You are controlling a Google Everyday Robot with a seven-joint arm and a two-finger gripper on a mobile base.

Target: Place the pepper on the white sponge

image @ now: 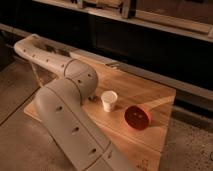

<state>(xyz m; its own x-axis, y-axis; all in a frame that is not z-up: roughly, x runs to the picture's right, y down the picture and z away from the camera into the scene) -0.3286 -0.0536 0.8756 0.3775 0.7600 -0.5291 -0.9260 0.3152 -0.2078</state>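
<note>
At the counter's point(150, 92) left corner, the end effector point(31, 61) hangs with jaws wide, likely staged for a descent. Neither pepper nor white sponge is visible, presumably hidden behind the arm point(60, 107). The paper cup point(108, 100) and red bowl point(137, 118) stand mid-counter.

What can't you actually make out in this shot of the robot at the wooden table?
- Gripper: camera view, not visible; the arm bends away at far left and its end is out of sight.
- Pepper: camera view, nowhere to be seen; the arm covers the left part of the table.
- White sponge: likewise unseen, possibly behind the arm.
- Inside of the red bowl: too dim to tell.
</note>
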